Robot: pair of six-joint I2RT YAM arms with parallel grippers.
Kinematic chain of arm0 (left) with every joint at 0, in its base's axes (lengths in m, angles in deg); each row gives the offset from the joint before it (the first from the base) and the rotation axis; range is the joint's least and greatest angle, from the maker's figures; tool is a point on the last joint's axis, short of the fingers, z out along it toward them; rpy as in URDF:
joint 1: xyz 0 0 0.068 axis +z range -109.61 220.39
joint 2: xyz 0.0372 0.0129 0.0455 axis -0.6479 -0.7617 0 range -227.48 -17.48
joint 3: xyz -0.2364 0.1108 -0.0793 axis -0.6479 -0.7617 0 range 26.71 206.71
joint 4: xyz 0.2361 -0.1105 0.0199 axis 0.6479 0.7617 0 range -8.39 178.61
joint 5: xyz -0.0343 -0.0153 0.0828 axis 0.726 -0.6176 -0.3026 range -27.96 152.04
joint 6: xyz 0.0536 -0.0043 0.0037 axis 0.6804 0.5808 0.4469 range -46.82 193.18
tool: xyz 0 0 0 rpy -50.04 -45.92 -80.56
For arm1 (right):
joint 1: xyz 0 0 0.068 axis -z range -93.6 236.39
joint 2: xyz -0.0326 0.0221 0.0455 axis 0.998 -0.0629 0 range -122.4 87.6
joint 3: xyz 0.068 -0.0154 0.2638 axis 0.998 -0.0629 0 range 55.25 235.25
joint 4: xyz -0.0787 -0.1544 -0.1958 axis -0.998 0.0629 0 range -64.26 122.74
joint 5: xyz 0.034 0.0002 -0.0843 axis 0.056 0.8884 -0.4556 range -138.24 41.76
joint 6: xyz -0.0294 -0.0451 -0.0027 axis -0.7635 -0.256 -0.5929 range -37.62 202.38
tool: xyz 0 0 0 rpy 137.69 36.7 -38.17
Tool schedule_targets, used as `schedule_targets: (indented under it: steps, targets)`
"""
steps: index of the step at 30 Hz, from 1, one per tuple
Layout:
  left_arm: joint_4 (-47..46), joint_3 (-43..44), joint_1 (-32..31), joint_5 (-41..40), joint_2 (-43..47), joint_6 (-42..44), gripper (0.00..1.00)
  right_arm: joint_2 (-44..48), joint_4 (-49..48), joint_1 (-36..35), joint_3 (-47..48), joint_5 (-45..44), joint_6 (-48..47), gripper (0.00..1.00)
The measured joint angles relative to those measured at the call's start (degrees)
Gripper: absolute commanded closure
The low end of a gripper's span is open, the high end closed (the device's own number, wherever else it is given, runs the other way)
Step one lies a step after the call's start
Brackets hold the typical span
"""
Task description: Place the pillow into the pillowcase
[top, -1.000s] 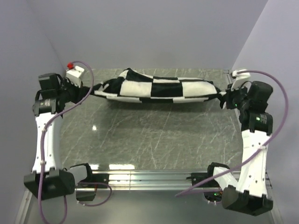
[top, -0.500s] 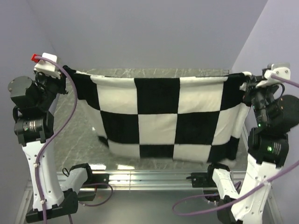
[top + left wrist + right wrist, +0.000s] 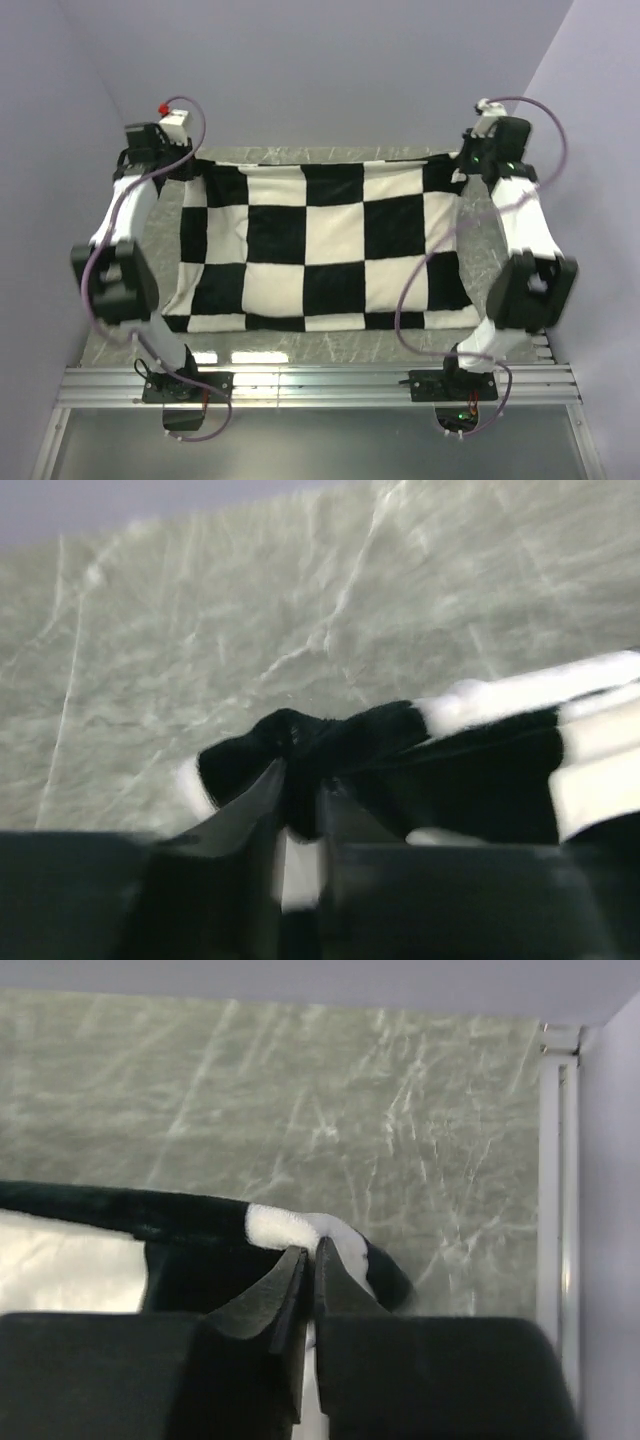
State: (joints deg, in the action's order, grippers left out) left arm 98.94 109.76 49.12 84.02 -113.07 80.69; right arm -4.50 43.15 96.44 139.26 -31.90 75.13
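Observation:
The black-and-white checkered pillowcase [image 3: 320,250] is spread over the table, its far edge held up between the two arms. My left gripper [image 3: 190,165] is at the far left corner. In the left wrist view its jaws [image 3: 300,780] pinch a bunched black corner of the pillowcase [image 3: 480,770], with a narrow gap between the fingers. My right gripper [image 3: 462,165] is at the far right corner. There its jaws [image 3: 310,1252] are shut on a white-and-black fold of the pillowcase [image 3: 190,1225]. The pillow is hidden from every view.
The cloth is over a grey marbled table [image 3: 320,345]. A metal rail [image 3: 320,385] with the arm bases runs along the near edge. Lilac walls close the back and both sides. A white frame edge [image 3: 555,1160] runs beside the right gripper.
Both arms lifted the bunched pillowcase, held it hanging spread, then reached far and are now laying it down. The left jaws now stand slightly apart around the cloth.

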Motion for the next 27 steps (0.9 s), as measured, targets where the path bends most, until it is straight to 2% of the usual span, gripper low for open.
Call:
schedule_targets:
  steps: [1, 2, 3, 4, 6, 7, 8, 11, 12, 19, 23, 24, 27]
  targets:
    - [2.03, 4.39, -0.33, -1.11, -5.92, 0.04, 0.37, -5.88, 1.44, -0.72, 4.48, -1.75, 0.11, 0.75]
    - [3.72, 10.6, -0.44, -2.97, -12.31, -0.44, 0.31, -10.58, 2.4, -1.14, 9.22, -3.78, 0.33, 0.63]
    - [5.16, 17.57, -0.24, -4.87, -19.04, -1.09, 0.01, -16.44, 3.06, -1.29, 15.54, -6.56, 0.46, 0.53]
    - [7.17, 25.83, 0.26, -6.49, -25.57, -1.62, 0.01, -20.68, 1.7, -1.22, 19.69, -9.31, 0.28, 0.46]
    - [9.86, 37.4, 1.42, -8.48, -34.27, -2.73, 0.01, -23.41, 0.92, -0.7, 21.11, -13.0, -0.87, 0.45]
    - [11.23, 40.68, 1.97, -9.27, -36.68, -2.84, 0.01, -23.45, 2.32, -0.37, 21.11, -14.34, -1.22, 0.45]
    - [13.68, 43.71, 2.47, -10.05, -38.29, -2.82, 0.01, -23.19, 3.74, 0.02, 21.68, -15.39, -1.38, 0.4]
    - [18.18, 46.4, 3.89, -11.58, -37.97, -2.58, 0.01, -21.92, 6.03, 1.36, 24.46, -16.31, -1.6, 0.38]
    - [18.93, 46.05, 4.13, -11.61, -36.98, -2.45, 0.01, -20.61, 6.82, 1.92, 24.48, -16.31, -1.6, 0.28]
    - [21.33, 23.87, 3.8, -9.16, -15.54, -1.14, 0.01, -3.26, 16.7, 4.81, 18.67, -9.53, -3.37, 0.27]
    - [22.58, 14.75, 3.43, -6.99, -3.65, -0.37, 0.01, 10.1, 22.29, 4.52, 8.59, -1.99, -3.61, 0.24]
    - [22.53, 11.89, 3.39, -6.38, -0.66, 0.0, 0.01, 13.4, 23.1, 4.35, 4.81, -0.22, -3.5, 0.13]
    - [20.74, -0.63, 2.82, -5.62, 9.2, 1.14, 0.01, 22.18, 25.18, 4.13, -6.86, 3.56, -3.08, 0.12]
